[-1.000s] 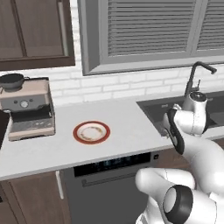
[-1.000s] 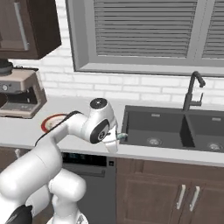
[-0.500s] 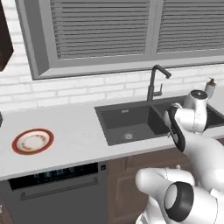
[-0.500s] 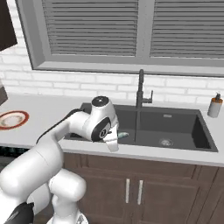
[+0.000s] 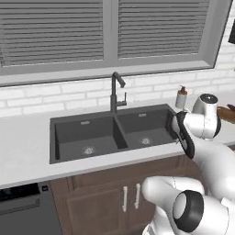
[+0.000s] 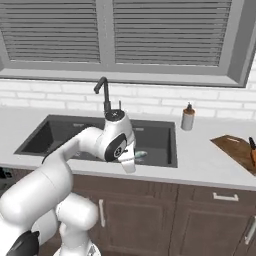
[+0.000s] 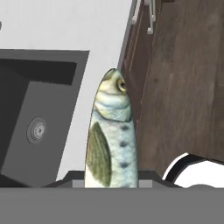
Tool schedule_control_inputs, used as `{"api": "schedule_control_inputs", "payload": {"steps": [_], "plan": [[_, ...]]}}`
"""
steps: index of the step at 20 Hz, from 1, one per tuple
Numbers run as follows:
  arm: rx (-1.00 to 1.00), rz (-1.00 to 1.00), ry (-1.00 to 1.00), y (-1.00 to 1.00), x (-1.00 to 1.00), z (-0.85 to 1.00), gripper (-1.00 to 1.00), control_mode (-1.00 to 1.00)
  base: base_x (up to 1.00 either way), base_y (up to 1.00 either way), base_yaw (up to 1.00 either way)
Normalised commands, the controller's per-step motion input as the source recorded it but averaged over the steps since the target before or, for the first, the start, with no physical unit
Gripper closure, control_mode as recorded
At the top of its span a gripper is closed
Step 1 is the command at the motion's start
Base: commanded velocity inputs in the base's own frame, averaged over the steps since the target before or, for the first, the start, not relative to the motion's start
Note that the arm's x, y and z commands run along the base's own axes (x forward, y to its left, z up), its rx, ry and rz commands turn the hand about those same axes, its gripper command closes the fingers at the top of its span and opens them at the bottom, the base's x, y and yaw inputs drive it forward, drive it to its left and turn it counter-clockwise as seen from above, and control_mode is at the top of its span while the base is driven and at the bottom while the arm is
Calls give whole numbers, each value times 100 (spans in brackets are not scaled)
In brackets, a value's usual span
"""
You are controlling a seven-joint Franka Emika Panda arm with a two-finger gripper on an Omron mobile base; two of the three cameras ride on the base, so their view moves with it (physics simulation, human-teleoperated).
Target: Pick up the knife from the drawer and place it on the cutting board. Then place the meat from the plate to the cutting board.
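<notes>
A silvery-green fish (image 7: 111, 135), the meat, sticks out lengthwise from my gripper (image 7: 111, 178), which is shut on it. In the right base view the gripper (image 6: 131, 159) hangs at the counter's front edge by the sink, and the fish (image 6: 140, 154) pokes out to the right. The brown cutting board (image 6: 234, 148) lies on the counter at the far right, well away from the gripper. On it at the picture's edge rests the knife (image 6: 252, 149) with its orange-red handle. The board's corner (image 5: 226, 112) peeks from behind my arm. The plate is out of view.
A dark double sink (image 5: 110, 133) with a black tap (image 5: 115, 92) is set in the white counter (image 6: 200, 160). A soap bottle (image 6: 188, 117) stands to the right of it. Brown cabinet doors and a shut drawer front (image 6: 225, 196) run below; wooden floor (image 7: 183, 87) shows under the hand.
The base has driven to the right: coffee machine and plate have slid out of view, sink and cutting board have come in. The gripper stays shut on the fish.
</notes>
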Motion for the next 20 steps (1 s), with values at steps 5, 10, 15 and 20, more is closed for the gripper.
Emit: {"api": "schedule_control_inputs", "payload": {"steps": [5, 10, 15, 20], "plan": [[0, 0, 0, 0, 0, 0, 100, 100, 3, -100, 0], [0, 0, 0, 0, 0, 0, 100, 100, 21, -98, 0], [0, 0, 0, 0, 0, 0, 100, 100, 44, -70, 2], [0, 0, 0, 0, 0, 0, 100, 100, 45, -11, 10]]}}
